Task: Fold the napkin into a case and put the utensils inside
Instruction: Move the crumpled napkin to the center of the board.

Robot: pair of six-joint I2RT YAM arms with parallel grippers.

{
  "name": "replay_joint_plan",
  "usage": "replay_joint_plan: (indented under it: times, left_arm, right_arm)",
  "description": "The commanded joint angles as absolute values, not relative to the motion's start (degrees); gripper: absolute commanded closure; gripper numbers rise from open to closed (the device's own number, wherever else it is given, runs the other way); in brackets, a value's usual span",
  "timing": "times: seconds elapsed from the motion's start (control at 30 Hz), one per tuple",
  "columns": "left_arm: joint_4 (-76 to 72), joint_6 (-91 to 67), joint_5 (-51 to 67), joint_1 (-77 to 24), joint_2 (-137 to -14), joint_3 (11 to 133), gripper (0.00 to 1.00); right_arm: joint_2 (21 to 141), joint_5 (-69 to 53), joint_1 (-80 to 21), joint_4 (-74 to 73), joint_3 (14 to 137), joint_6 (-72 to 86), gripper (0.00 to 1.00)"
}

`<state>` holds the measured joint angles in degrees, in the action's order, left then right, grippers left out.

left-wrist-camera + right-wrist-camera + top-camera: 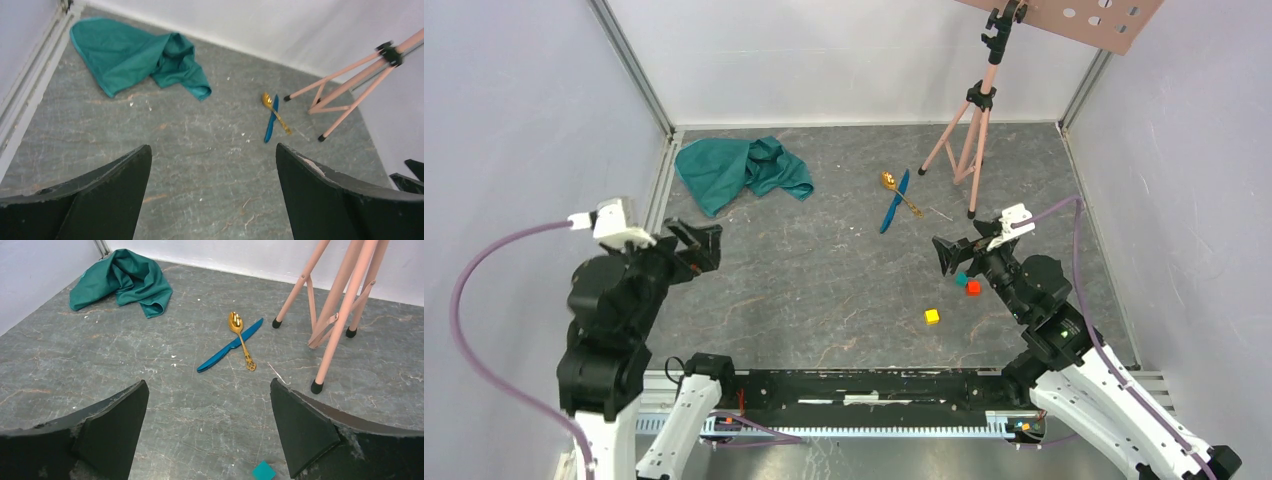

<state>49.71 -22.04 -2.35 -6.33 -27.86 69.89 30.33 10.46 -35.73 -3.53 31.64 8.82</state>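
— Teal napkin [739,170], where?
— Lies crumpled, unfolded, in far left corner, close to wall [824,60].
— Utensils?
— Rest on bare table, well apart from napkin: gold spoon [899,190] crossed with blue knife [894,205], touching, just left of pink tripod [969,140].
— Left gripper [696,240]?
— Hovers on near side of napkin, jaws spread wide, holding nothing.
— Right gripper [946,258]?
— Same: spread wide, empty, just beside teal cube [961,279] and red cube [973,288]; yellow cube [932,316] nearer the bases.
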Motion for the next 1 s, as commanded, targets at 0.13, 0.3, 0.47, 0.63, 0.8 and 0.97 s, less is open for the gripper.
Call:
replay_joint_plan:
  times: [0.13,0.3,0.47,0.63,0.8,0.97]
  left_arm:
    - [56.7,-21.5,-4.6,-6.0,-48.0,69.4,0.0]
    - [49.1,-24.1,-9.9,-5.8,-62.7,68.4,0.0]
    - [28.8,-35.5,-14.0,-2.5,-72.1,64.1,0.0]
    - [10.2,-40.2,-13.8,-0.3,-86.3,66.4,0.0]
    - [6.7,-31.6,-7.9,-0.2,-105.6,82.6,0.0]
    - [11.2,-20.5,-6.8,-0.2,-118.0,96.2,0.0]
  right_arm:
    - [31.8,5.3,-35.9,2.2,31.6,9.3,0.02]
    - [35.1,-4.6,-35.9,5.6,30.2,11.3,0.02]
    - [39.0,-7.6,-35.9,5.2,30.1,13.8,0.02]
    - [39.2,-10.9,-35.9,5.5,29.0,15.9,0.02]
    - [37.6,-11.1,-35.9,3.7,28.5,16.1,0.02]
    - [36.2,-10.3,-35.9,0.7,29.8,15.7,0.02]
